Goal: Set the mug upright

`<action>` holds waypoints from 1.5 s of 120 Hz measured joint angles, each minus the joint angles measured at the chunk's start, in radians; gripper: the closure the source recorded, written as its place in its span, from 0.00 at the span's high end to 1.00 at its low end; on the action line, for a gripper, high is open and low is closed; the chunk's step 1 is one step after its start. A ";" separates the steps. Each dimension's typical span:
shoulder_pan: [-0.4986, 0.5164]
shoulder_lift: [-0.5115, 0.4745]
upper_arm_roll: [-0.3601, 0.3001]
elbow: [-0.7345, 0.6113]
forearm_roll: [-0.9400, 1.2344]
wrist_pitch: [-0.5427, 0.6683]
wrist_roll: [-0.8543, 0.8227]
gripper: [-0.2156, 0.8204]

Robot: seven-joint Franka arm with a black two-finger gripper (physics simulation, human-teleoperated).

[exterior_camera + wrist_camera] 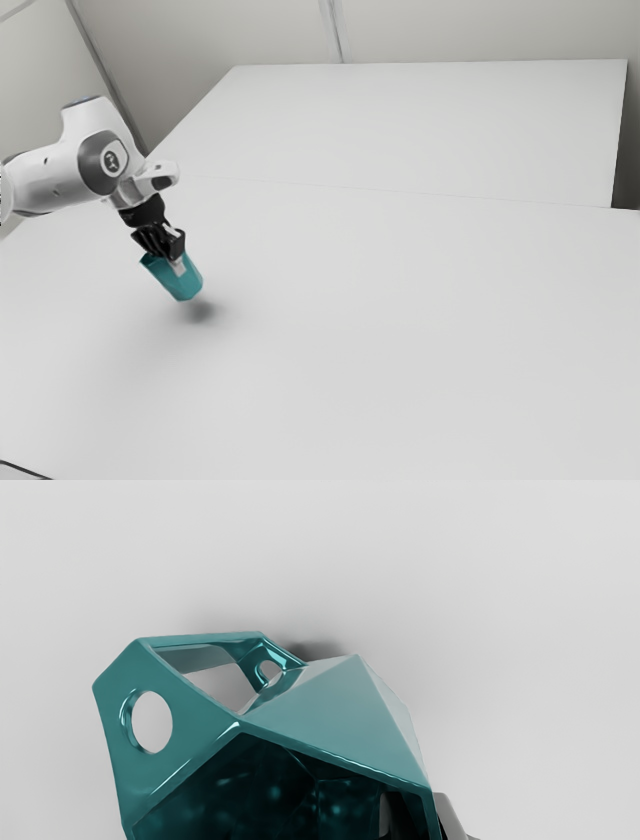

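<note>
In the exterior view my gripper points down toward the table at the left, shut on the teal mug. The mug hangs tilted above the tabletop, its mouth toward the upper left and its base toward the lower right, with a shadow beneath. From the wrist camera, the faceted mug shows its dark hollow and its angular handle with round holes. My gripper pinches the mug's wall near the rim, one finger inside the hollow and the other outside. The deeper part of the hollow is dark.
A broad white table extends under the arm and far to the exterior view's right. Pale walls stand behind it, and a thin dark cable lies at the exterior view's lower left corner.
</note>
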 joint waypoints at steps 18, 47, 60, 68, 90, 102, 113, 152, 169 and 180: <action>-0.097 0.024 -0.001 0.021 0.008 0.010 -0.037 0.04; -0.104 0.042 0.001 0.021 0.011 0.023 -0.080 0.04; -0.105 0.061 0.000 0.022 0.012 0.025 -0.095 0.04; -0.106 0.074 0.000 0.023 0.011 0.026 -0.103 0.04; -0.106 0.098 0.000 0.029 0.011 0.027 -0.120 0.05; -0.107 0.100 0.000 0.030 0.006 0.025 -0.125 0.09; -0.108 0.110 0.001 0.045 0.002 0.021 -0.128 0.15; -0.114 0.136 0.001 0.087 -0.003 0.010 -0.135 0.40; -0.127 0.142 -0.001 0.107 -0.004 0.005 -0.137 0.49; -0.134 0.146 -0.001 0.120 -0.004 0.002 -0.139 0.54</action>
